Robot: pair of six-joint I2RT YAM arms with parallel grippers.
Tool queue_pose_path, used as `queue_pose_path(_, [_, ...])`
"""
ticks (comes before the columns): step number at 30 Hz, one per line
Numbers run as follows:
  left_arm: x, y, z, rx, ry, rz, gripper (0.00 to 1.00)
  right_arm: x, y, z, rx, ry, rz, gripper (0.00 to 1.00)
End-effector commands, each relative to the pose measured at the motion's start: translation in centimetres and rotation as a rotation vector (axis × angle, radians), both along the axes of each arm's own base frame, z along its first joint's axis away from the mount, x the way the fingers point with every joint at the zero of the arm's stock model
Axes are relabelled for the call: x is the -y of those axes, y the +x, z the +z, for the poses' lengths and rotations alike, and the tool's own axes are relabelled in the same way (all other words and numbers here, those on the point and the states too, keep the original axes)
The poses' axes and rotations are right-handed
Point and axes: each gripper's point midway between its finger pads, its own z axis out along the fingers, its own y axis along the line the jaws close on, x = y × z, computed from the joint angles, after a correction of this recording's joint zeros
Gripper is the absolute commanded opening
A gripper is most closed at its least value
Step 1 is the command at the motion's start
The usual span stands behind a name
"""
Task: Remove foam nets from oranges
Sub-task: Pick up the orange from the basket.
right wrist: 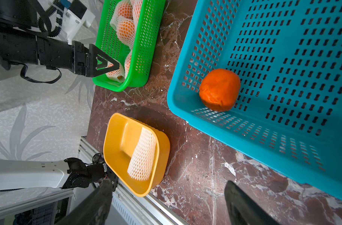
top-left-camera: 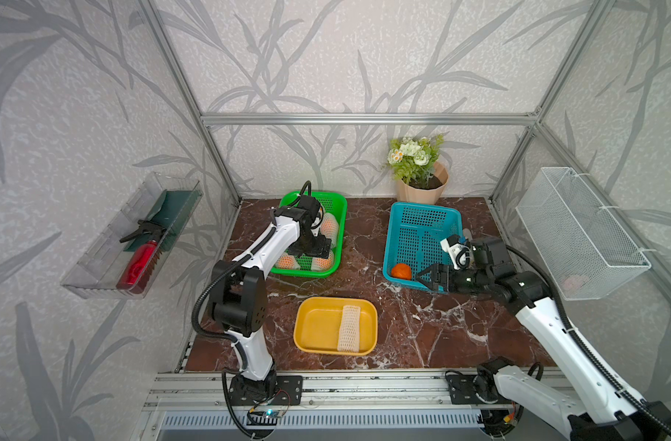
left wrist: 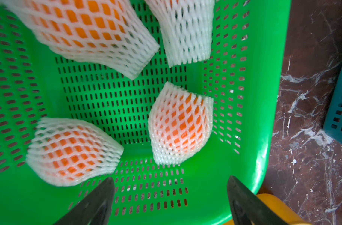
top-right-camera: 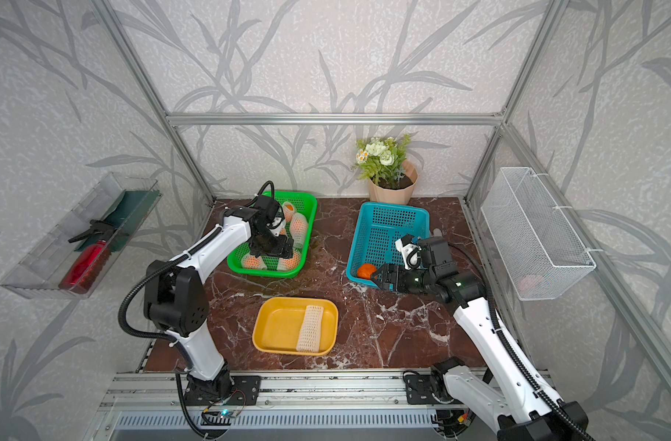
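The left gripper [left wrist: 170, 178] hangs over the green basket [left wrist: 267, 97], which sits beyond the yellow tray [top-left-camera: 318, 324] on its left side. Its fingers are spread wide with nothing between them. Directly under them are the oranges [left wrist: 179, 124], each wrapped in one of the white foam nets [left wrist: 185, 29], and orange skin shows through the diamond holes. One wrapped fruit lies near the basket's corner and another [left wrist: 73, 152] sits just beside it, apart from the first. None of them touches the fingers.

Over on the tray's right side and beyond it stands the blue basket [top-left-camera: 389, 236]. A single bare orange [right wrist: 219, 89] rests in the corner of it nearest the tray. The right gripper [right wrist: 167, 181] hovers at that basket's near edge, above the marble and just outside the rim. Its fingers are also wide apart and empty.

In the tray itself one empty foam net [top-left-camera: 349, 328] lies flat along the right side, in both top views.
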Motion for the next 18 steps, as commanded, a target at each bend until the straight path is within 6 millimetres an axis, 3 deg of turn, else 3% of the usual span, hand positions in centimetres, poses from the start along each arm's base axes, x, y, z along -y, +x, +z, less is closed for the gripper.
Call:
queue_pose_path(1, [0.6, 0.6, 0.0, -0.013, -0.048, -0.031, 0.87, 0.3, -1.0, -0.2, -0.018, -0.010, -0.005, 0.92])
queue_pose_path(18, [2.3, 2.8, -4.8, -0.092, -0.139, -0.026, 0.84, 1.3, -2.5, -0.1, -0.018, -0.018, -0.045, 0.92])
